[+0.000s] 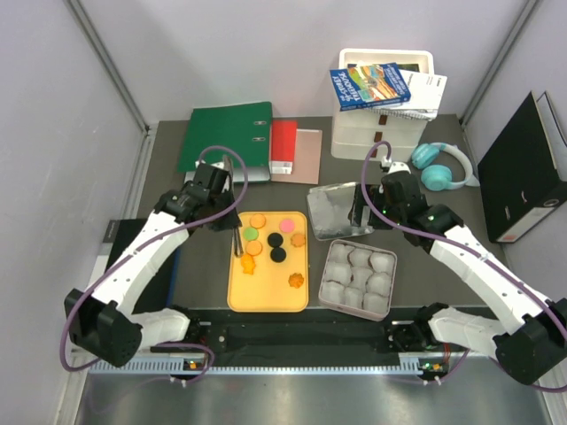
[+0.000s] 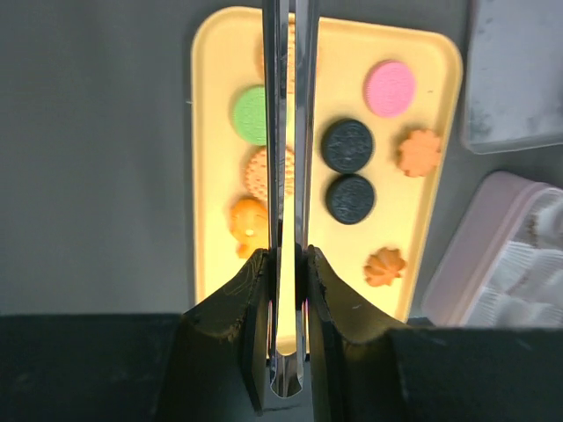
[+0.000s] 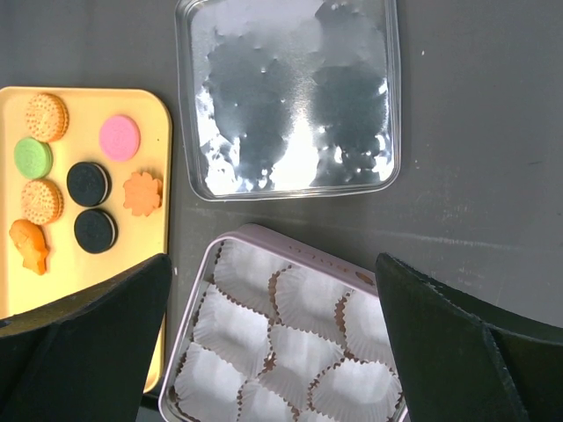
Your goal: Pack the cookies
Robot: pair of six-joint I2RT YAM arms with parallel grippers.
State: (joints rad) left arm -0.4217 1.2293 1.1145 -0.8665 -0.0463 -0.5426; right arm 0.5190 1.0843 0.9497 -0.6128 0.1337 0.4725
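While the left gripper (image 2: 286,264) is pinching metal tongs (image 2: 295,132) over them, the cookies (image 2: 348,146) are lying on the yellow tray (image 2: 211,105).
The right gripper (image 3: 273,290) is hovering with jaws spread above the pink box (image 3: 290,250) of paper cups (image 3: 303,299), beside the clear lid (image 3: 290,97); the tongs are partly hiding some cookies.

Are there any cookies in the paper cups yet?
No, the white paper cups in the pink box hold nothing, and the cookies lie on the yellow tray.
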